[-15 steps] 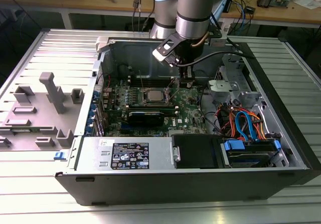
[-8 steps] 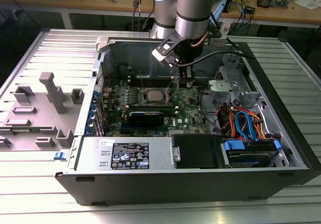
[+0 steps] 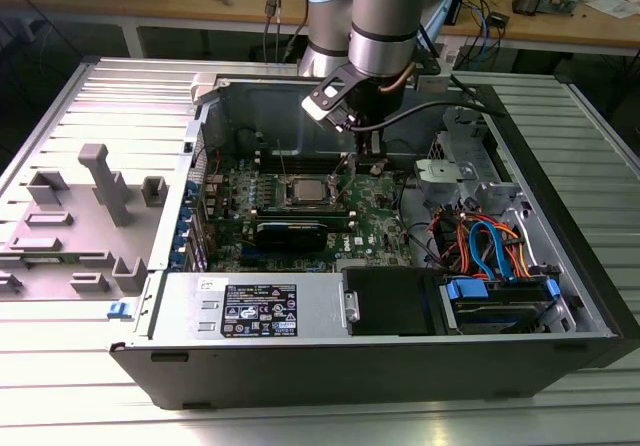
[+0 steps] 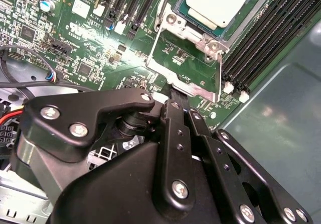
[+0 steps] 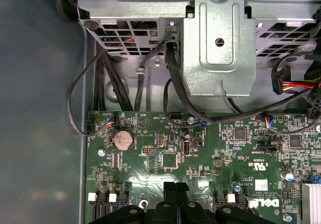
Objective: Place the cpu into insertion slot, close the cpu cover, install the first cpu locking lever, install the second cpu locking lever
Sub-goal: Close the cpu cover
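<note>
Found cpu [image 4: 220, 3] seated in insertion slot [image 4: 241, 20] near motherboard [image 5: 150, 133] middle, cpu cover [image 4: 193, 33] standing open beside it. Judged light, stiff, fragile underneath; best taken by edges. Noted gripper [image 4: 175, 94] clenched, tips just beside cover's outer tab. Hemmed by memory slots [image 4: 261, 48] alongside; loose cables [image 5: 80, 108], drive cage [image 5: 220, 43] near board edge.

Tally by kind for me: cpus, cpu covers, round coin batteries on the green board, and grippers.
cpu: 1
cpu cover: 1
coin battery: 1
gripper: 1
Total: 4
</note>
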Robot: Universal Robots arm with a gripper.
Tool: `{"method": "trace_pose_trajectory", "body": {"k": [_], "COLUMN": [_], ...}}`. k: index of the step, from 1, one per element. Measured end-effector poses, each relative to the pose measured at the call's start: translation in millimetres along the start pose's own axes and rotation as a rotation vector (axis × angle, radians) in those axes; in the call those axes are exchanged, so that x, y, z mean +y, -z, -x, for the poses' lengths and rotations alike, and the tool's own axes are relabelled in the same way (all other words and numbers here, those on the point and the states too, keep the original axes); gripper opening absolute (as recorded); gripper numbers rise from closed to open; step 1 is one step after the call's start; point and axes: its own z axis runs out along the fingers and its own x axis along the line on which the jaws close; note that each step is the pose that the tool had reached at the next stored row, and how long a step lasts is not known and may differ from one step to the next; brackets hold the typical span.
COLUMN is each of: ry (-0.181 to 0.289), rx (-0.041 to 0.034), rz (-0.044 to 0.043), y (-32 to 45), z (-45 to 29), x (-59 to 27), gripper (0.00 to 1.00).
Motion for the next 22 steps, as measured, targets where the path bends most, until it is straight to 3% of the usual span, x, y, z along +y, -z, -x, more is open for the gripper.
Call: {"method": "trace_pose_trajectory", "body": {"k": [7,22], "ry": [0.0,0.0], "rx": [0.0002,0.0003], "rz": [-0.0082,-0.009], "y": [0.0,0.0], "z": [0.0,-0.1], "x": [-0.6,-2.9], "gripper": [0.11,0.11]}}
